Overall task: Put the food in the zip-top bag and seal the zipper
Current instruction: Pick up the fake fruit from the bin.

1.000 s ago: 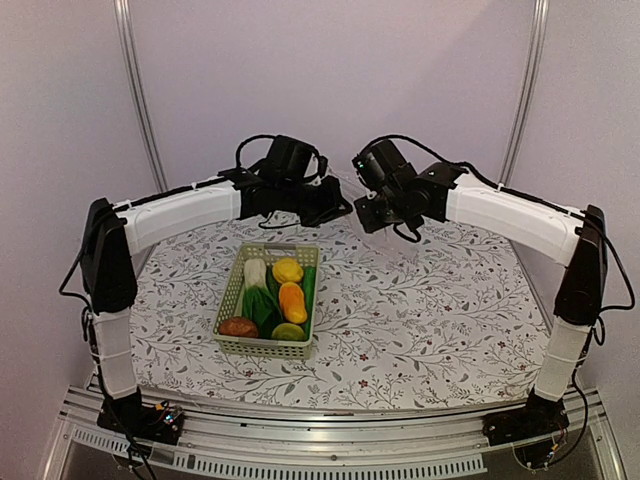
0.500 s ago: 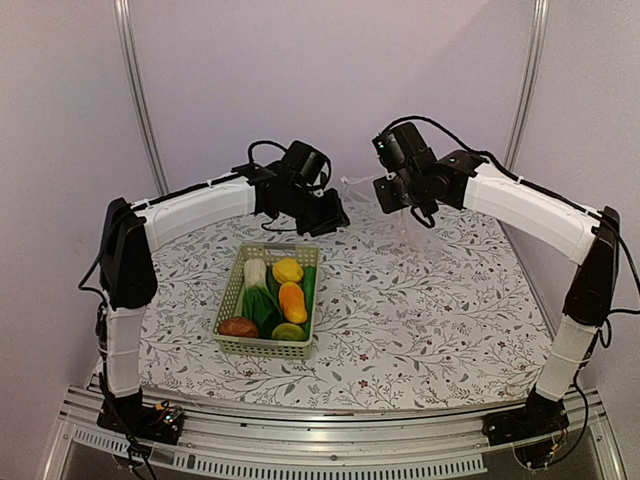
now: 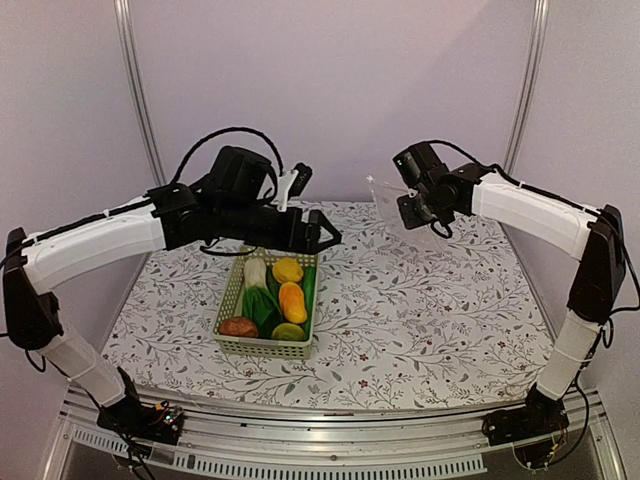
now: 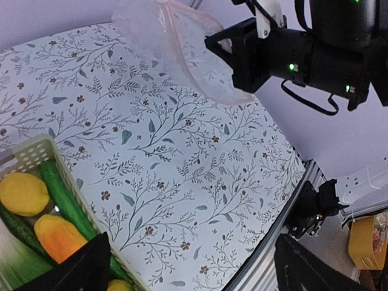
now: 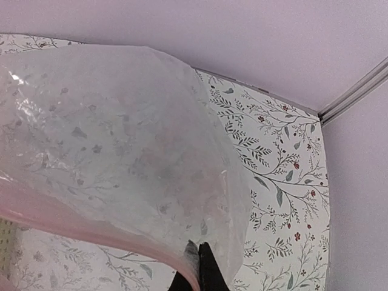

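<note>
Clear zip-top bag (image 3: 392, 203) is hanging clamped in my right claw (image 5: 198, 257).
My left claw (image 4: 197, 271), jaws apart, is hovering nearer the food (image 3: 290, 300), above it; bag is hanging to its right.

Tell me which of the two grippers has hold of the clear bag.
The right gripper: it is pinched shut on the edge of the zip-top bag, holding it up. The left gripper stands wide open, holding nothing.
</note>
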`<state>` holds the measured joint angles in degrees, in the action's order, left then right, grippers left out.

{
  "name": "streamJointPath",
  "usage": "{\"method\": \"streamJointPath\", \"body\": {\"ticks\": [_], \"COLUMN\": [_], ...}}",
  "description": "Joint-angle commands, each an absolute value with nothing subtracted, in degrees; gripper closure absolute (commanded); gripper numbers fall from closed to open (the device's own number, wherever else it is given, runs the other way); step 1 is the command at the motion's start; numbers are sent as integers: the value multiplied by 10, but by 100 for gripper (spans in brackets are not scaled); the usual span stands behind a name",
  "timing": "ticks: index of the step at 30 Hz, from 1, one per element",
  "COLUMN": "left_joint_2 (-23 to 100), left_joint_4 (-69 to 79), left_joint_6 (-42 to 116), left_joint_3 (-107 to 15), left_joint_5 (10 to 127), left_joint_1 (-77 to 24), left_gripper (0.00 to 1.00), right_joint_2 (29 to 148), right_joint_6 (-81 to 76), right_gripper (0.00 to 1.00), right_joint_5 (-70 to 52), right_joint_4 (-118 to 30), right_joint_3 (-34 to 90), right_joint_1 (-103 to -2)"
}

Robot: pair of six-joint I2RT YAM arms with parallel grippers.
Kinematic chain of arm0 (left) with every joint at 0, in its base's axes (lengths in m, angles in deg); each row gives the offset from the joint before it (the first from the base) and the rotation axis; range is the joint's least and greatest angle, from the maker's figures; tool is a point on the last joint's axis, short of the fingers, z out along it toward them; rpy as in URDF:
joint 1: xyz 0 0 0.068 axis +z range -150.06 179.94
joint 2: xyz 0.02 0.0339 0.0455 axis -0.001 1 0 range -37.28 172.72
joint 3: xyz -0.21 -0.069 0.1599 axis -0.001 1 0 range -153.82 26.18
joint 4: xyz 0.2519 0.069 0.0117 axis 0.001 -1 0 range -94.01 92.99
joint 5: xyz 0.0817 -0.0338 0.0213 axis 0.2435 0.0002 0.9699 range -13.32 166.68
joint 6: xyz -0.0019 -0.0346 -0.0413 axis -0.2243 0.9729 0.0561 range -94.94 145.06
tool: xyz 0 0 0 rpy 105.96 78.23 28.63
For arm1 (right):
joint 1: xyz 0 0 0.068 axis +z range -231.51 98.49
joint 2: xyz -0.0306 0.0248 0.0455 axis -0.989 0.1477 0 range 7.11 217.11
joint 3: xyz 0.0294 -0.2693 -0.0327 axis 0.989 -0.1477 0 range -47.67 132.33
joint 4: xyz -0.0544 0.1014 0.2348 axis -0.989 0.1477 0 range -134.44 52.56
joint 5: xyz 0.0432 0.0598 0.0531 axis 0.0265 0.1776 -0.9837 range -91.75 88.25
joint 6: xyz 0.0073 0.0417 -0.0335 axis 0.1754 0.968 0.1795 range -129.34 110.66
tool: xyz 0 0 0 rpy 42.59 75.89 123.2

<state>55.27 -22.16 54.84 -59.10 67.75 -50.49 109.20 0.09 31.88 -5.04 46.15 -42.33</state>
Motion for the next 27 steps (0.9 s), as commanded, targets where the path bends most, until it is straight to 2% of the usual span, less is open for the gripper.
{"method": "streamJointPath", "body": {"ticks": [1, 7, 13, 19, 27], "left_joint_2": [445, 406, 432, 487, 584], "left_joint_4": [-188, -246, -272, -323, -413], "left_joint_6": [539, 541, 517, 509, 600], "left_joint_3": [-436, -372, -381, -435, -509], "left_joint_5": [707, 765, 812, 776, 749], "left_joint_1": [-488, -454, -422, -418, -413], "left_gripper": [6, 9, 9, 7, 3], "right_joint_2": [1043, 1011, 1067, 1084, 1067], "right_joint_6": [9, -21, -4, 83, 70], "right_gripper": [100, 100, 100, 100, 100], "right_joint_5": [311, 343, 208, 21, -9], "right_joint_4": [-39, -22, 18, -21, -32], "right_joint_3": [427, 439, 454, 388, 385], "right_joint_1": [-466, -527, -482, -454, -452]}}
